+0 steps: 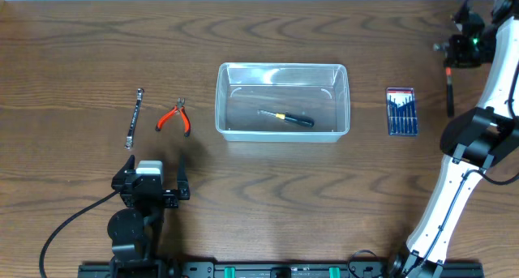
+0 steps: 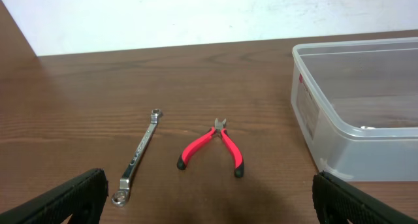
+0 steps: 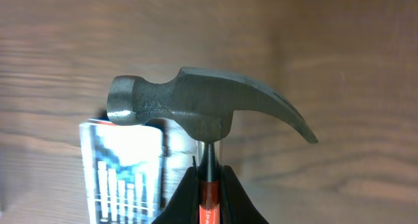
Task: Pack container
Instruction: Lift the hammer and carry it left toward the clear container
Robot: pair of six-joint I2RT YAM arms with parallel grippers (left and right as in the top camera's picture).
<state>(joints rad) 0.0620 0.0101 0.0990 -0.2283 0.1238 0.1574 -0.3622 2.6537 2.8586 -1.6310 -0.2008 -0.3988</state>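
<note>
**A:** From above, where is the container (image 1: 220, 100)?

**B:** In the middle of the table (image 1: 81, 51), long side across, with one screwdriver (image 1: 288, 118) lying on its floor. The pliers (image 1: 173, 117) and wrench (image 1: 135, 117) lie on its left. A case (image 1: 401, 112) of small screwdrivers lies near it on its right. The left gripper (image 1: 156, 166) sits near the front edge. The right gripper (image 1: 458, 47) is up at the far right, carrying a hammer (image 1: 450, 91).

**A:** And from the left wrist?

**B:** The fingers (image 2: 65, 201) are spread wide, with nothing between them. Pliers and wrench lie ahead, and the container's left end shows at the right. Its walls are thin, clear and glossy. I'd judge it light, fairly stiff, slippery, and quick to slide if nudged. The firm place to take hold looks like the rim on a short end, one finger inside and one outside.

**A:** The right wrist?

**B:** The fingers are pinched on the hammer's handle just under the steel head, with the case blurred below. The container is not in this view.

**A:** Any risk?

**B:** The head is probably heavy. If it were dropped in, it could shove or crack the thin plastic, so I'd lower it to the floor beside the screwdriver before letting go.
</note>
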